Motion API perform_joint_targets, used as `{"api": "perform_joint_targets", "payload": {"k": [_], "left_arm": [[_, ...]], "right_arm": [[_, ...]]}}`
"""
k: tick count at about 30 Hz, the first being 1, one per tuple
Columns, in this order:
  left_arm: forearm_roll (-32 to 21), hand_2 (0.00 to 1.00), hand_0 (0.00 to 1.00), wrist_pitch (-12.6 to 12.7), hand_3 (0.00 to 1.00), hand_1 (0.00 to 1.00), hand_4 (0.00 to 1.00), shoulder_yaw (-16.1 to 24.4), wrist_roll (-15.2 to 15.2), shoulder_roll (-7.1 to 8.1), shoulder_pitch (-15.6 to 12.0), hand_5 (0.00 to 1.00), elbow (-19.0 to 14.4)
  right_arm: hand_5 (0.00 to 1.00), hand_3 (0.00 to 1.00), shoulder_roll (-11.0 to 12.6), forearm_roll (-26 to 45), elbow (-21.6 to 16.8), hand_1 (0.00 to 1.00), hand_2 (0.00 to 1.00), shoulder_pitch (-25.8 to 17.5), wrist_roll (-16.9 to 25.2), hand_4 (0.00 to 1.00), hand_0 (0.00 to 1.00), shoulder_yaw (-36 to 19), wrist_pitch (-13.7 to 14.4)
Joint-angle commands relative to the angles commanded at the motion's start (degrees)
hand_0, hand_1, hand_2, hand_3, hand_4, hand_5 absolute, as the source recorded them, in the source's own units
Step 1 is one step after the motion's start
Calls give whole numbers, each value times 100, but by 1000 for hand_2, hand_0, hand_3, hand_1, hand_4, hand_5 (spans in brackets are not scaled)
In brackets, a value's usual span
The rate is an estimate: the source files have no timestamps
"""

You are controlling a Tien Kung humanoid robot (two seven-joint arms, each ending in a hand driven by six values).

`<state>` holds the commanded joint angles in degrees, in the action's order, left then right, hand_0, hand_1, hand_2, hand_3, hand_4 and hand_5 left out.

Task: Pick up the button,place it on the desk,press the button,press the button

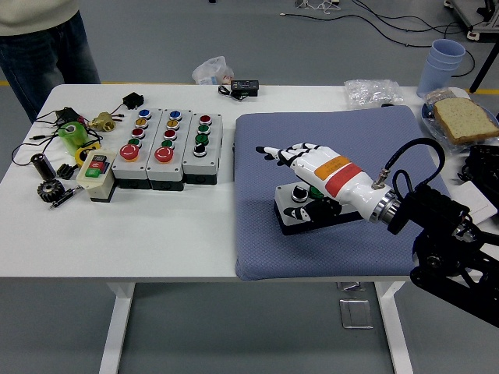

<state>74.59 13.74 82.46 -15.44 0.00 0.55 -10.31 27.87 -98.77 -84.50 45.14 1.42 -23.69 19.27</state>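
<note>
On the blue-grey mat (335,132) covering the white table's (156,226) right half lies a small grey button box (300,212), with the robot's right hand (312,167) over it, fingers (274,152) stretched forward and spread, grasping nothing. Left of the mat stand three more button boxes (168,148) beside small parts, and a person (39,39) stands at the far left corner.

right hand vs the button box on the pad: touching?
Cannot tell. In the head view the right hand overlaps the button box on the blue pad, hiding any contact or gap.
</note>
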Motion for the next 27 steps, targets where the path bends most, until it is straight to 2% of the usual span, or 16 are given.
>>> {"api": "perform_joint_targets", "payload": {"k": [1,2,7,8,13,14,16,19,20,25,26,27], "left_arm": [[-7,425,563,0,430,420,269,-5,1,0,1,372,0],[-9,426,564,-2,431,420,270,-15,2,0,5,371,0],[-29,426,564,-2,431,420,270,-28,9,0,-2,371,0],[-28,426,562,-4,430,420,270,-31,10,0,-4,374,0],[46,426,562,-10,430,420,270,-3,-3,0,-10,374,0],[66,426,561,-12,430,420,271,2,-5,0,-10,374,0],[79,426,561,-15,430,420,271,3,-4,0,-12,374,0],[65,426,561,-17,430,420,271,2,1,0,-17,374,0],[63,426,561,-17,429,420,268,1,2,0,-18,376,0],[69,426,561,-15,429,420,268,18,5,0,-25,376,0],[76,425,559,-16,429,420,270,19,5,0,-25,376,0],[89,425,559,-20,429,420,270,18,3,0,-26,376,0]], "right_arm": [[74,998,20,58,-35,701,844,-25,3,928,840,-71,13],[105,998,76,182,-95,654,808,-77,4,911,783,-191,61],[105,998,250,578,-217,654,808,-259,-3,911,783,-546,268],[71,927,277,681,-232,568,723,-323,-38,854,652,-632,333],[71,927,284,1256,-246,568,723,-586,-235,854,652,-1107,767],[2,863,286,1377,-269,486,635,-643,-239,725,547,-1189,846],[2,863,307,1707,-324,486,635,-749,-215,725,547,-1339,949],[2,863,372,2288,-442,486,635,-923,-163,725,547,-1532,1003],[49,825,385,2462,-471,395,550,-965,-143,712,449,-1572,1018],[49,825,446,3563,-695,395,550,-1275,83,712,449,-1830,1017],[87,785,454,3783,-731,346,508,-1320,107,693,401,-1862,992],[87,785,467,4043,-790,346,508,-1396,136,693,401,-1912,946]]}}
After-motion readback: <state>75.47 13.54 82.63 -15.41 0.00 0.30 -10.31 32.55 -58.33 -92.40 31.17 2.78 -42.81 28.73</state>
